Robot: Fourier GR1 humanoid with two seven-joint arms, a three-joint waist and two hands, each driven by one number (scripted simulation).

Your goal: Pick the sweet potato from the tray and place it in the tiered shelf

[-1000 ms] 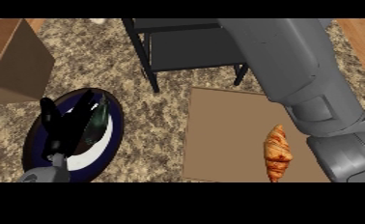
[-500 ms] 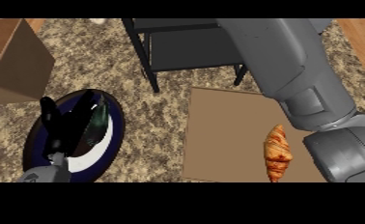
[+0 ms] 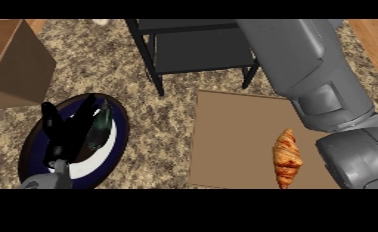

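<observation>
Shelf: we see a black metal tiered shelf point(image 3: 199, 51) standing at the far side of the speckled brown rug point(image 3: 159, 121).
Tray: a flat brown rectangular tray point(image 3: 236, 141) lies near the shelf's front legs, carrying 1 golden-brown croissant point(image 3: 286, 158).
Sweet potato: we find none on the tray or shelf; where it is we cannot tell.
Right hand: not visible; only the grey right forearm point(image 3: 310, 71) shows, reaching up past the shelf's right side.
Left hand: the black left hand point(image 3: 63, 136) rests with relaxed, straight fingers over a dark blue round plate with a white centre point(image 3: 29, 151), holding nothing.
Plate contents: a dark green object point(image 3: 98, 128).
Surroundings: a brown wooden box point(image 3: 22, 66) sits at the left edge.
Risk: we judge the forearm could knock the shelf, or sweep the croissant.
</observation>
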